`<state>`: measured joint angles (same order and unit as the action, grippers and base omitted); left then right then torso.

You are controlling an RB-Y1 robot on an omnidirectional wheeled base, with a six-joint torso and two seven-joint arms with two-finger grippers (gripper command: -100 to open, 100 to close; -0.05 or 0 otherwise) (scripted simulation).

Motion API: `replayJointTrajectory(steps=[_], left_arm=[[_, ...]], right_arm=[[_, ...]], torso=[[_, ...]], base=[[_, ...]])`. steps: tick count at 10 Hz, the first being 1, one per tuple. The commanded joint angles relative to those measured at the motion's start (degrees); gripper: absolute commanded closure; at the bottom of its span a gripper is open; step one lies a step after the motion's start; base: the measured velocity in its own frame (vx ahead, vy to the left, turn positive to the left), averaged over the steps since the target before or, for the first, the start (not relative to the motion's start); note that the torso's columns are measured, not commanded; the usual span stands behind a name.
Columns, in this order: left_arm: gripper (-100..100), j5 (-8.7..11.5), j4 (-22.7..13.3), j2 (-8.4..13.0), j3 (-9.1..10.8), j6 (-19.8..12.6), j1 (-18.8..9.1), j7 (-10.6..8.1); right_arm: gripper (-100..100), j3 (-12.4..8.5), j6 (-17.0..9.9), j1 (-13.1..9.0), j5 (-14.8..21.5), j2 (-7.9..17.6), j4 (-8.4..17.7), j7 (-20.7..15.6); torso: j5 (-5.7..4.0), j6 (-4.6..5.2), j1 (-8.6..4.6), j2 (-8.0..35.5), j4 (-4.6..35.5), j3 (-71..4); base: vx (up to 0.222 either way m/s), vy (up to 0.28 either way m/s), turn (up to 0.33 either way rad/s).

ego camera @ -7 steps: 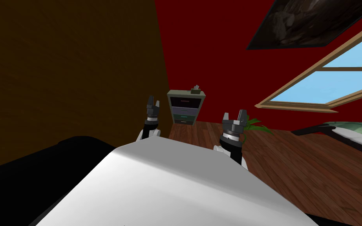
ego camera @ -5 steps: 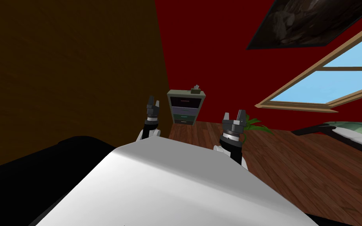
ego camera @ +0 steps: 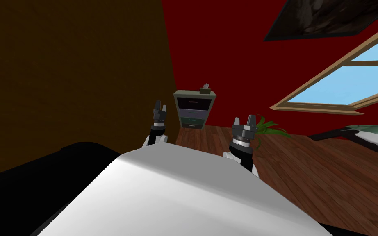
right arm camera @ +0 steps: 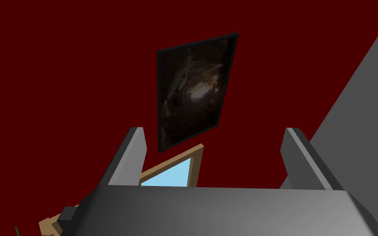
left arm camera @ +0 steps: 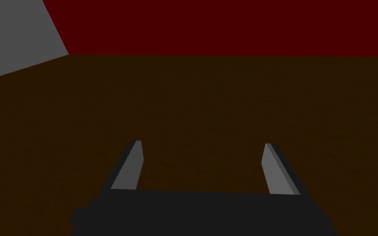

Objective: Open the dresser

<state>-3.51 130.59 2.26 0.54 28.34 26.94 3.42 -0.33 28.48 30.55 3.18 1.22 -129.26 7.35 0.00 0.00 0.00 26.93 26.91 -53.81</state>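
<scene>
A small grey-green dresser (ego camera: 194, 109) with several dark drawers, all closed, stands against the red wall across the room; a small box sits on its top. My left gripper (ego camera: 159, 108) is raised, open, just left of the dresser in the head view and far short of it. In the left wrist view its fingers (left arm camera: 131, 166) stand apart with nothing between them. My right gripper (ego camera: 244, 121) is also raised and open, right of the dresser, with empty fingers (right arm camera: 133, 157).
A dark brown wall (ego camera: 69, 69) runs close along my left. A green plant (ego camera: 268, 129) stands on the wooden floor (ego camera: 307, 164) right of the dresser. A bed (ego camera: 368, 137) lies at the far right under a window (ego camera: 340, 88).
The whole head view has shifted a little: the dresser, plant and window now sit slightly further right and higher, so I have turned or moved. Both arms hold the same pose.
</scene>
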Motion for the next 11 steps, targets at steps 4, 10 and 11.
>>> replayJointTrajectory(steps=[4, 10, 11], left_arm=[[-100, -0.1, -2.4, 2.4, 0.11, 0.8, -0.4, 0.12], [-100, -0.2, -11.2, 4.9, 0.51, 3.7, -2.0, 0.55], [-100, -0.3, -12.8, 5.2, 0.59, 4.3, -2.3, 0.63]], right_arm=[[0, 0.0, 0.0, 0.0, 0.0, 0.0, 0.0, 0.0], [0, 0.0, 0.0, 0.0, 0.0, 0.0, 0.0, 0.0], [0, 0.0, 0.0, 0.0, 0.0, 0.0, 0.0, 0.0]], torso=[[0.00, 0.00, -0.02, 14.5, 14.6, -29.4], [0.00, 0.00, -0.01, 15.4, 15.4, -30.7], [0.00, 0.00, 0.01, 15.4, 15.4, -30.8]], base=[[0.030, -0.006, -0.004], [0.098, -0.015, -0.009], [0.107, -0.019, -0.012]])
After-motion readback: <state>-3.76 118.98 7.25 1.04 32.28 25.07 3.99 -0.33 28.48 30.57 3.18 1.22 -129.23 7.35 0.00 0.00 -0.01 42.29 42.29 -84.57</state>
